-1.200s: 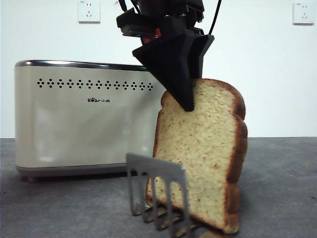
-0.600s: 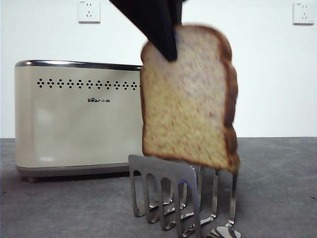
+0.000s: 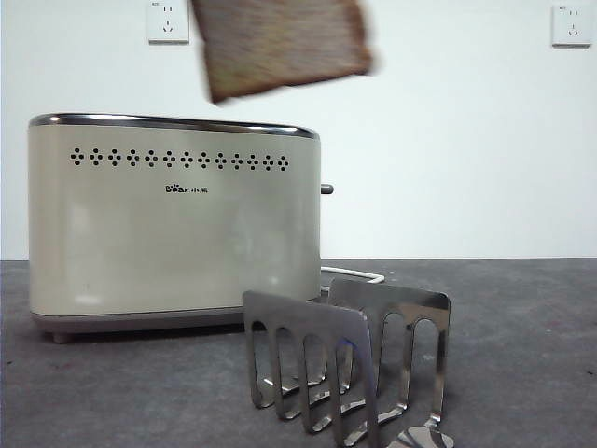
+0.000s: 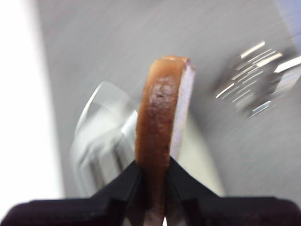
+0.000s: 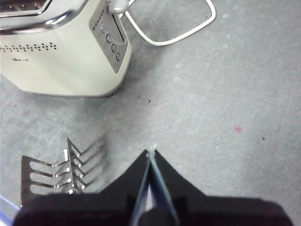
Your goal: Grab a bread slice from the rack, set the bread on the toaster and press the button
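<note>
Left gripper (image 4: 154,181) clamped on the slice of bread (image 4: 162,117), jaws pinching both flat faces at one end, crust edge facing the wrist camera. Rest of the slice sticks straight out beyond the jaws. In the front view the slice of bread (image 3: 280,42) hangs high above the toaster (image 3: 173,224), its upper part cut off by the frame, blurred; the gripper itself is out of that view.

Handling guess: light, thick, spongy crumb with a firmer crust. It should squash rather than slip, so moderate squeeze is enough; too hard would dent or tear it. The pinch across the faces near the crust looks like the right hold, since the crust stiffens that edge. Held from one end it may swing or sag a bit when moved fast.

Below the left gripper the wrist view is smeared; the toaster's chrome rim and the rack (image 4: 256,77) off to one side are only streaks, so slot alignment cannot be judged.

Right gripper (image 5: 150,155) jaws pressed together, holding nothing, hovering over bare surface (image 5: 225,84). Rack (image 5: 49,172) lies beside it, toaster (image 5: 61,52) further ahead with the button (image 5: 117,5) at its narrow end. White cord (image 5: 183,28) loops beyond.
</note>
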Motion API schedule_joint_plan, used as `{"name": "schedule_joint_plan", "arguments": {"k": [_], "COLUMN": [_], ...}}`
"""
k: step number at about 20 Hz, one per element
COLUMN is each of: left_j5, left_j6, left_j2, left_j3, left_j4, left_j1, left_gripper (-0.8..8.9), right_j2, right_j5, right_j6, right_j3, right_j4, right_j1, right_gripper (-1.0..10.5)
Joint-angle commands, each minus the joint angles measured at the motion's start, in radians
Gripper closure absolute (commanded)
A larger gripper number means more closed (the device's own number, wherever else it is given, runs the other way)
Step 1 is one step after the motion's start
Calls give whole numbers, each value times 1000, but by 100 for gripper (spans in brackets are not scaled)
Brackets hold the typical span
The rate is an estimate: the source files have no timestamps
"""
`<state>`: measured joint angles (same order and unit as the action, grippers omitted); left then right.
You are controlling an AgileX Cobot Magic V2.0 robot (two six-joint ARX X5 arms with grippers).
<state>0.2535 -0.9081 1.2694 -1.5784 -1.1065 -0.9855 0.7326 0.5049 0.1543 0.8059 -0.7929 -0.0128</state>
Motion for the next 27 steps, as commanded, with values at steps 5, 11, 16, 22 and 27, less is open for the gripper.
{"name": "schedule_joint_plan", "arguments": {"k": [5, 11, 16, 22, 27], "left_j5": [108, 8, 10, -34, -46], "left_j6": [231, 410, 435, 462, 433], "left_j2": [-19, 90, 189, 266, 312], "left_j3": [-43, -330, -463, -463, -462], "left_j4": [-61, -151, -211, -214, -215], "left_j1": [75, 171, 221, 312, 333], "left_gripper": [823, 823, 823, 823, 823], "right_j2": [23, 43, 56, 57, 57], "right_j5": [4, 4, 5, 5, 5], "right_j6": [7, 8, 7, 7, 7], "right_j3": [6, 6, 6, 6, 6], "right_j4": [-24, -24, -27, -27, -26], "right_j1": [0, 0, 0, 0, 0], "right_gripper": [947, 947, 947, 947, 947]}}
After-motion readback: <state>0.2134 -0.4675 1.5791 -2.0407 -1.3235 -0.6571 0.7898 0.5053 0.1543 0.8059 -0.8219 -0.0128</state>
